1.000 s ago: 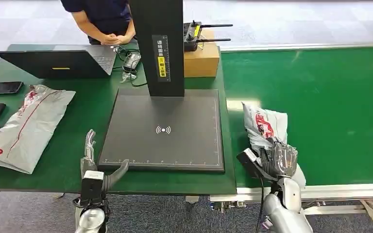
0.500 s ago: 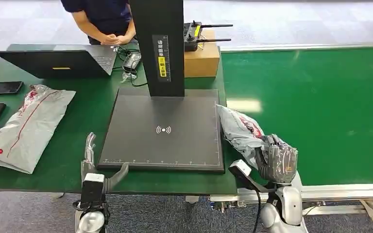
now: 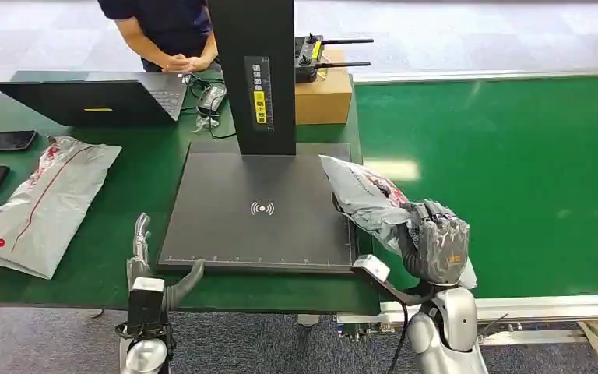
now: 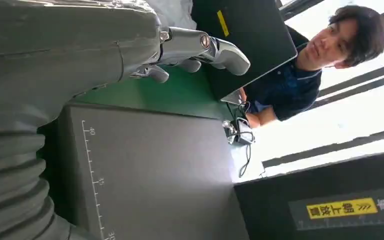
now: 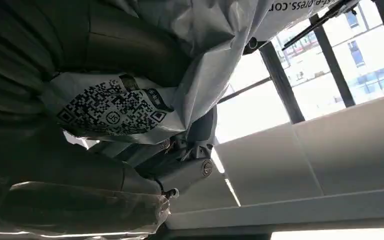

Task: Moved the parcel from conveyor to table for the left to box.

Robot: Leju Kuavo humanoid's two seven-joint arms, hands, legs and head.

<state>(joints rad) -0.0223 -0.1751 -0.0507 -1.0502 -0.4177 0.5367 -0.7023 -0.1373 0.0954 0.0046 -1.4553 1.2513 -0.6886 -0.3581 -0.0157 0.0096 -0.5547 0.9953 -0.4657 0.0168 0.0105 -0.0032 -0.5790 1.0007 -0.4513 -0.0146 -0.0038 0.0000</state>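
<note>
My right hand (image 3: 436, 241) grips a grey plastic parcel (image 3: 362, 195) with red print and holds it lifted over the right edge of the black scanner plate (image 3: 261, 206). Up close in the right wrist view, the parcel (image 5: 200, 60) wraps around my right hand (image 5: 130, 165), and a QR label shows on it. My left hand (image 3: 149, 261) rests open at the plate's near left corner, holding nothing. The left wrist view shows the left hand's fingers (image 4: 200, 47) spread above the green table beside the plate (image 4: 155, 170).
A second grey parcel (image 3: 43, 202) lies on the green table (image 3: 124, 179) at the left. Behind it are a laptop (image 3: 93, 97), a phone (image 3: 4, 141) and a cardboard box (image 3: 323, 93). The scanner post (image 3: 253, 74) rises mid-table. A person (image 3: 163, 31) stands at the far side. The green conveyor (image 3: 506, 171) runs on the right.
My right hand has lifted the parcel off the conveyor and carried it left, over the right edge of the scanner plate. The left hand has stayed put.
</note>
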